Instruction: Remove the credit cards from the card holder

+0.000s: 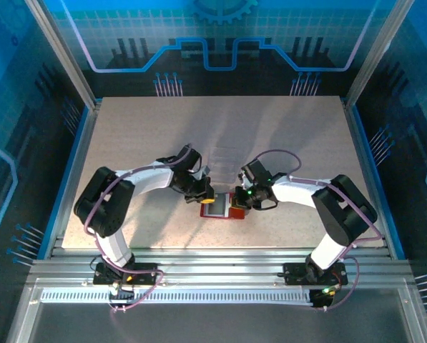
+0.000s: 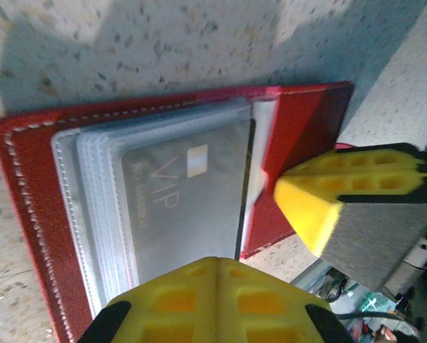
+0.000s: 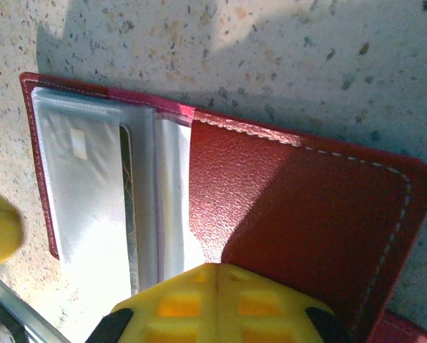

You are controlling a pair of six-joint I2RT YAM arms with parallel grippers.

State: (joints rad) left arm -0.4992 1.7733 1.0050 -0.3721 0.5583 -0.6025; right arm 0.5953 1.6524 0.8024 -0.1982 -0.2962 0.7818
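The top external view shows two arms, two grippers and one card holder (image 1: 224, 208). It lies open on the table (image 1: 127, 143) just below the frame's centre. The left gripper (image 1: 203, 193) is at its left end and the right gripper (image 1: 246, 200) at its right end. Whether their jaws are closed cannot be made out here. One faint clear plastic box (image 1: 224, 153) sits just above them.

The left wrist view adds the inside of the holder: a stack of clear sleeves (image 2: 91, 214) and one grey card (image 2: 177, 207) marked "VIP" in the top sleeve. The left gripper (image 2: 217, 275), at bottom centre, is clenched, its yellow fingers meeting over the card's lower edge. One yellow fingertip of the right gripper shows at mid right.

The right wrist view shows the holder's red flap across the right half and one pale sleeved card at upper left. The right gripper (image 3: 213, 275) is clenched at bottom centre, over the flap.
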